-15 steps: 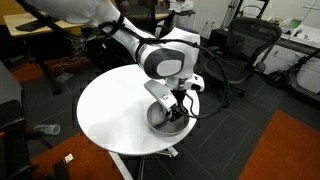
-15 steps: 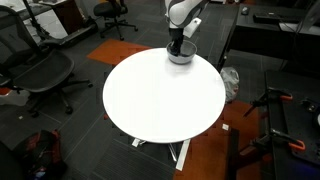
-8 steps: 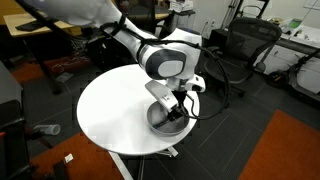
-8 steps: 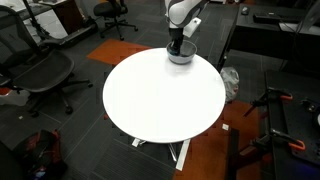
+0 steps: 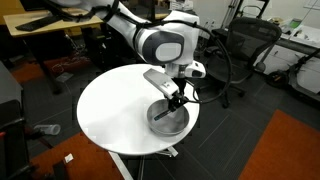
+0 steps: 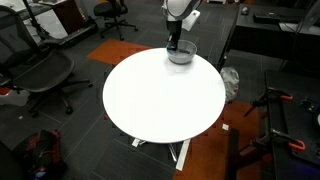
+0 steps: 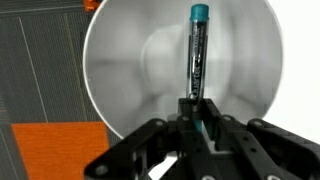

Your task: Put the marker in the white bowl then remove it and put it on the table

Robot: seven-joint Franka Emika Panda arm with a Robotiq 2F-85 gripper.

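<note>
One marker to track, so where is it? (spotter)

Pinched in my gripper point(image 7: 195, 118). In the wrist view the jaws are pressed together on the near end of the marker point(image 7: 195, 60), and the rest of it reaches out over the middle of the white bowl point(image 7: 105, 60). (me)

Is it touching the bowl? (spotter)

I can't tell from the wrist view. In an exterior view the gripper point(image 5: 177, 100) hangs just above the bowl's rim point(image 5: 156, 122), so I judge the marker is carried, not resting. (me)

How far along are we? (spotter)

The marker is over the bowl and in my grip, with nothing lying inside. Whether this is the way in or the way out, I can't say. What is certainly left is laying it on the table beside the bowl. (me)

How does it look? (spotter)

It is a slim, straight stick, much shorter than the bowl is wide. The barrel is dark with pale print, and the end farthest from my fingers is a teal cap. (me)

Anything beyond the bowl? (spotter)

An orange carpet point(image 7: 50, 150) shows on the floor under the bowl's side, and an office chair point(image 5: 245, 45) stands well behind it. (me)
</note>
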